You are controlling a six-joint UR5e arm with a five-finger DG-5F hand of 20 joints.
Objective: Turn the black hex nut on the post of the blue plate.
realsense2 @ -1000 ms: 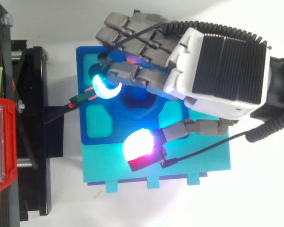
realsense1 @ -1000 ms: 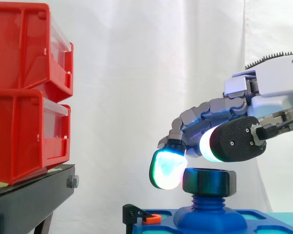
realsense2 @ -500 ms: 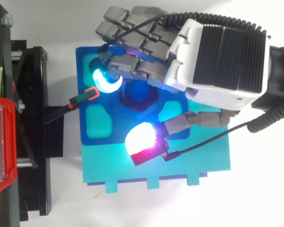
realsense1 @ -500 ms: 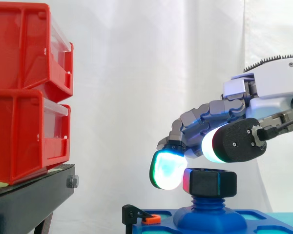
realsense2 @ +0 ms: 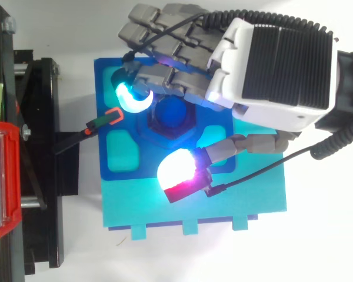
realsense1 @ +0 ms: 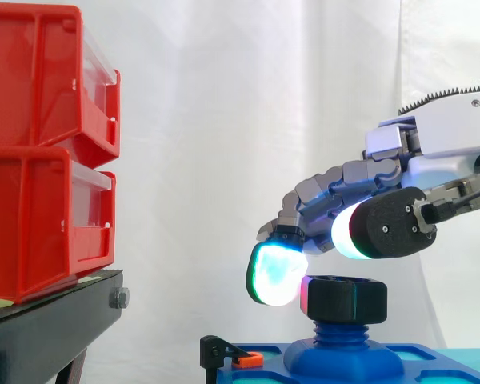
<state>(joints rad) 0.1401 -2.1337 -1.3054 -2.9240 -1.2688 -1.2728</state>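
The black hex nut [realsense1: 342,298] sits on the blue threaded post [realsense1: 341,330] that rises from the blue plate [realsense2: 102,88]. From above, the post's top [realsense2: 171,111] shows inside the nut. My hand [realsense2: 270,64] arches over the nut with bent, spread fingers. A cyan-green fingertip [realsense1: 275,274] hangs close by the nut's left side. The thumb's white-magenta pad [realsense2: 176,173] stands clear of the nut, toward the plate's near edge and above the nut's level. Nothing is pinched between them.
Two stacked red bins [realsense1: 40,152] stand on a black stand [realsense1: 48,328] to the left. A small black and orange clip [realsense2: 109,117] lies at the plate's left edge. A teal base [realsense2: 235,205] lies under the blue plate.
The nut has turned on the post, showing a different face. The hand has barely moved.
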